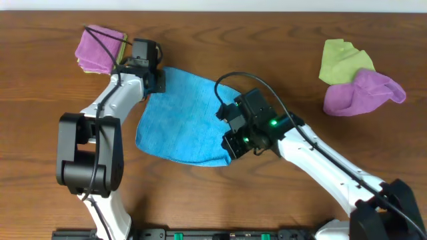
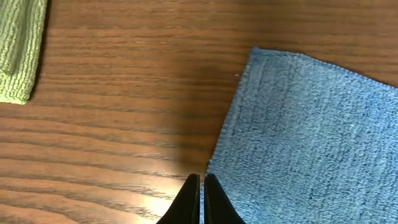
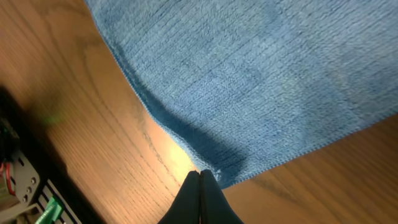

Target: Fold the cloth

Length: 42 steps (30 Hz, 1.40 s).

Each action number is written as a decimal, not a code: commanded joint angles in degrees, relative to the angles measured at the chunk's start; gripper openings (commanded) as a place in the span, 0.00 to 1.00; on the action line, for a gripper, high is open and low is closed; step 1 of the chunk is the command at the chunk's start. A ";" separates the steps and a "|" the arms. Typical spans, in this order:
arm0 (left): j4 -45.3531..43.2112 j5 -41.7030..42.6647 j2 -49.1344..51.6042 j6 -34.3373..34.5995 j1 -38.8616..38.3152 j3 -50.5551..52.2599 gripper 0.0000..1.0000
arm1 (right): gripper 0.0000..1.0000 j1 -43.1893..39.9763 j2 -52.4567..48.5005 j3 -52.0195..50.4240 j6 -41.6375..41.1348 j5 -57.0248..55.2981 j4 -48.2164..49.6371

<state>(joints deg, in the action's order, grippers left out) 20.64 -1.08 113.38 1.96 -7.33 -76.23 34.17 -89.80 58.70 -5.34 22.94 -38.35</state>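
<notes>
Two grippers, both with fingers pressed together. I see the blue cloth (image 1: 183,120) spread mostly flat on the wooden table (image 1: 267,40), a little left of centre in the overhead view.

The left gripper (image 2: 200,180) sits at the cloth's upper-left edge. Its black tips meet right at the hem and the fabric lies flat beside them. I cannot tell whether any of it is caught between the tips.

The right gripper (image 3: 199,177) is at the cloth's lower-right corner, on the side nearest the arm bases. Its tips close on the hem just beside the corner point. A dark shadow runs under that edge, so the corner looks raised off the wood and pinched.

Other items:
- The left purple cloth (image 1: 97,48) lies at the far upper left, just behind the left gripper.
- The ribbed green cloth (image 2: 18,50) lies under the left purple cloth and is separated from the blue cloth by bare wood.
- The lime cloth (image 1: 341,59) and the right purple cloth (image 1: 363,93) touch each other at the upper right, well apart from the blue cloth.
</notes>
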 commanded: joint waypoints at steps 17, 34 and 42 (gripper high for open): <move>1.16 2.34 0.59 0.96 0.35 -1.49 0.06 | 0.01 2.84 -11.10 0.00 -1.46 6.21 -1.57; 1.14 2.14 0.59 0.81 0.35 -1.49 0.06 | 0.02 5.29 -11.15 0.00 -2.80 -0.28 -4.39; 1.25 2.16 0.59 0.81 0.35 -1.49 0.05 | 0.01 5.14 -11.15 0.57 -4.52 0.87 -2.10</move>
<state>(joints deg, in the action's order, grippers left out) 21.65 1.13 113.38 2.76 -7.07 -76.23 38.94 -101.03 58.70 -8.73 23.18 -40.60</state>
